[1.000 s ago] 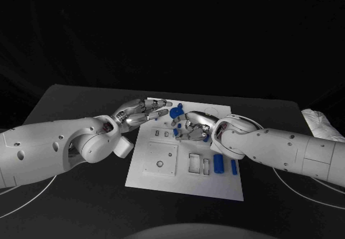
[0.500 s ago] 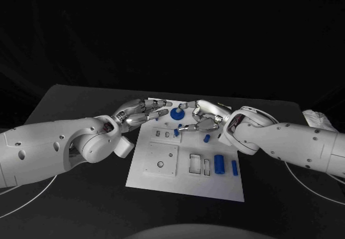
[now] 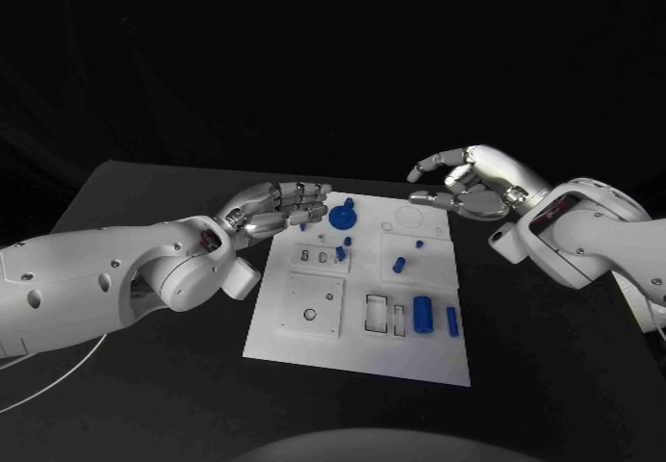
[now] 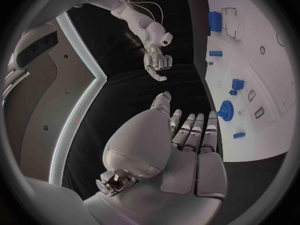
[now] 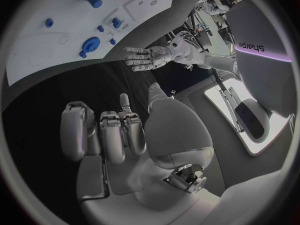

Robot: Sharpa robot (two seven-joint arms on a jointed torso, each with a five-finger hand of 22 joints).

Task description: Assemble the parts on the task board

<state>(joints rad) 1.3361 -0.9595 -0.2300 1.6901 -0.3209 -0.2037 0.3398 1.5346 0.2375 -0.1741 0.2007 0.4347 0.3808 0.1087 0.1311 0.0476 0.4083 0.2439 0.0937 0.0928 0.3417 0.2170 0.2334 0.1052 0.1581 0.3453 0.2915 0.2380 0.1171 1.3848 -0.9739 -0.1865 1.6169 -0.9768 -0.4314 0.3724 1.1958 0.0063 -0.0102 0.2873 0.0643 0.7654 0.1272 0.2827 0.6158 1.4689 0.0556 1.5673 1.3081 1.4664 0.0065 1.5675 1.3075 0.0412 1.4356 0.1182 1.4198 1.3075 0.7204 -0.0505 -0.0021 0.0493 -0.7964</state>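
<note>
We note the black table (image 3: 166, 192) first, with the white task board (image 3: 313, 342) lying in its middle, long side running away from the robot.

Left arm (image 3: 84, 289) reaches in low over the table's near left. Right arm (image 3: 597, 241) is raised at the far right, off the board.

Left hand (image 3: 278, 206) sits at the board's far left corner, fingers straight and together, nothing in it; the left wrist view confirms a flat empty palm (image 4: 181, 150). Right hand (image 3: 470, 181) hangs beyond the board's far right corner, fingers loosely curled but apart, holding nothing; same in its own wrist view (image 5: 119, 130).

Parts, big to small:
- Blue round knob (image 3: 343, 216), at the far end of the board, just beside the left hand's fingertips.
- Thick blue cylinder (image 3: 422, 317), lying in the near right part of the board, long axis running near-to-far.
- Thin blue rod (image 3: 452, 323), just to its right, parallel to it.
- Short blue peg (image 3: 398, 264), mid-board, slightly tilted.
- Small blue peg (image 3: 340, 253), beside the slots left of centre.
- Tiny blue stud (image 3: 418, 243), toward the right hand's side.

We judge the loose pieces are the cylinder and rod; both lie on the right half, so the right hand is the natural one, though it is now well apart from them and must come back toward the robot. A grasp across their short axis looks best. The left hand is nearest the knob only.
</note>
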